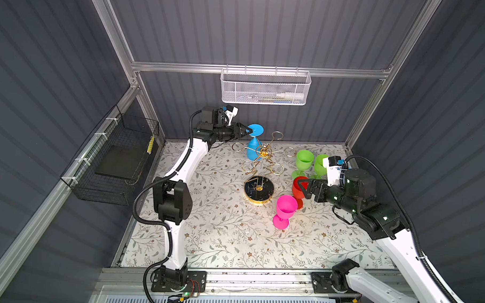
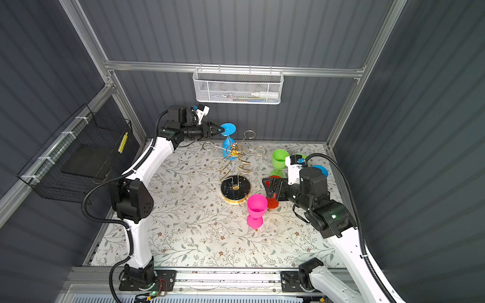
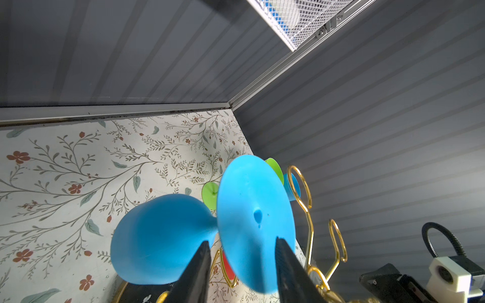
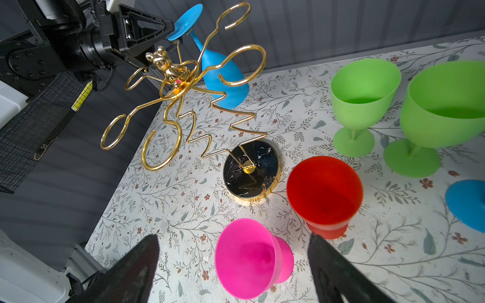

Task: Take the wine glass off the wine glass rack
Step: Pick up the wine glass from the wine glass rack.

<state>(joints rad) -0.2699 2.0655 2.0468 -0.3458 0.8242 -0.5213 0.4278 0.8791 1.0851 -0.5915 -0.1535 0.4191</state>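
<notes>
Nearest to you, the pink glass stands on the flowery table, with the red glass just behind it. Your right claw hangs above these two, wide open and holding nothing. A bit further back sits the wine glass rack on its round black base. To its right stand two green glasses, and the foot of another blue glass peeks out behind the right arm. The job is not done yet: the wine glass, the blue one, still hangs upside down on a far ring of the rack, with its round foot on top. All the other rings are bare, so this looks like the last one. Your left claw has a finger on each side of that foot, about half open. You cannot tell yet if it has a firm hold. What is left, I think, is to squeeze, slide the stem out through the ring's gap and bring the glass away. Watch the gold arm just beside the foot and the back wall close behind. Furthest off, a white mesh basket hangs on that wall, out of your way.
</notes>
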